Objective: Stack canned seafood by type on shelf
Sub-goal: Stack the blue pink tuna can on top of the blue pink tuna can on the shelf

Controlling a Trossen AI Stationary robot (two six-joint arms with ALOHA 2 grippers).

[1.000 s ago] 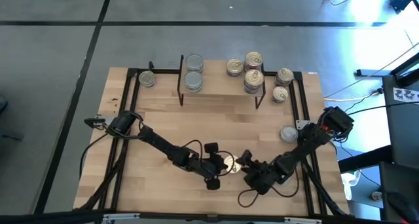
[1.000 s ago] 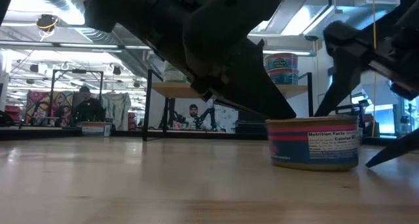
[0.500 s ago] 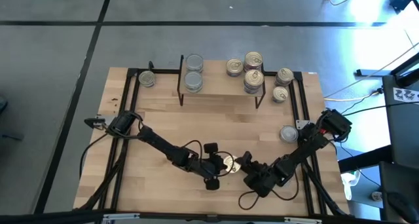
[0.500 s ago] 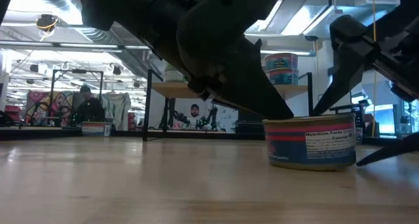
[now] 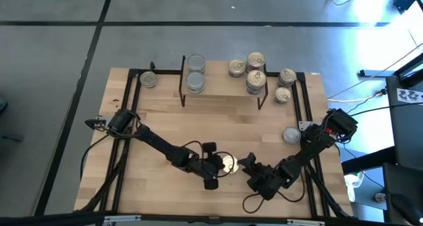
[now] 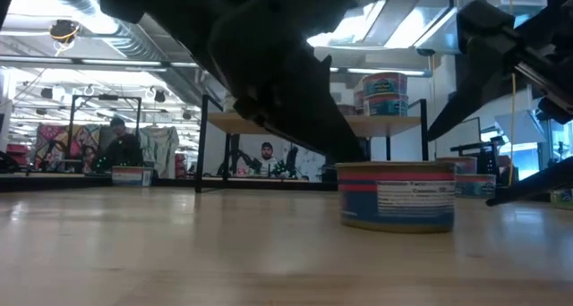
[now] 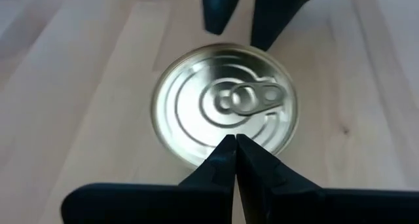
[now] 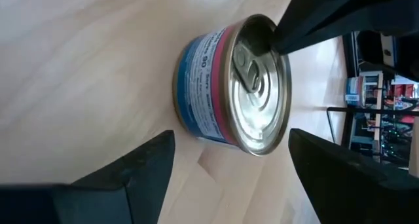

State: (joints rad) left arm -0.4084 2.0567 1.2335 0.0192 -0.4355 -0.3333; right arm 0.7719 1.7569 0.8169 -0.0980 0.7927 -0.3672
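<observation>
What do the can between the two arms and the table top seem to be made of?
The can: probably metal; its gold-toned lid is shiny, with pressed rings and a pull tab, and the wall carries a printed label. The table top: looks like light wood in joined strips with visible grain.

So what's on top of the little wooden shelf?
On the shelf sit cans: two silver-lidded ones at its left end, gold-lidded ones at its right, some stacked. What lies under the stacked top cans is covered.

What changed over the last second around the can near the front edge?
The can slid leftward along the table as the shut left gripper, tips at its lid's rim, drew back toward its own side. The open right gripper is right at the can. The shelf and its cans stayed put.
</observation>
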